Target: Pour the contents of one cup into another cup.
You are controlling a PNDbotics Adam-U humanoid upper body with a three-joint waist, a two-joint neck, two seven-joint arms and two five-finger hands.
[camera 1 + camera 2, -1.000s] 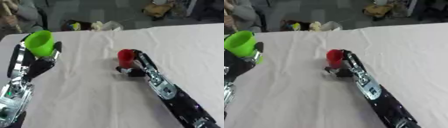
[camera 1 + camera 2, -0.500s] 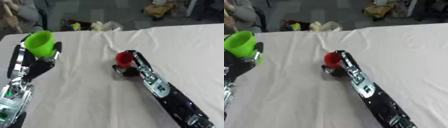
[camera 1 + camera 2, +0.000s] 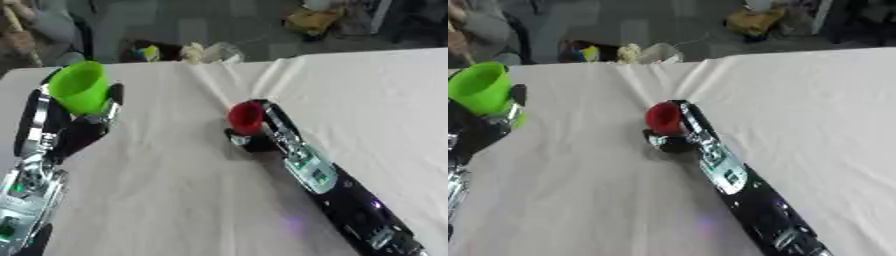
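Right, your left hand [image 3: 74, 127] is wrapped around the green cup [image 3: 80, 93], plain bright green, upright, raised at the left edge. Your right hand [image 3: 254, 137] grips the red cup [image 3: 246, 116], small, plain red, mouth tilted toward camera, mid white-clothed surface [image 3: 175, 200]. No readable writing on either cup.

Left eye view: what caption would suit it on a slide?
Left hand holds a green cup; right hand holds a red cup over a white tablecloth.

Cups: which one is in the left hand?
The green cup, held by the left hand near the table's left edge. The red cup is at the right hand, mid-table.
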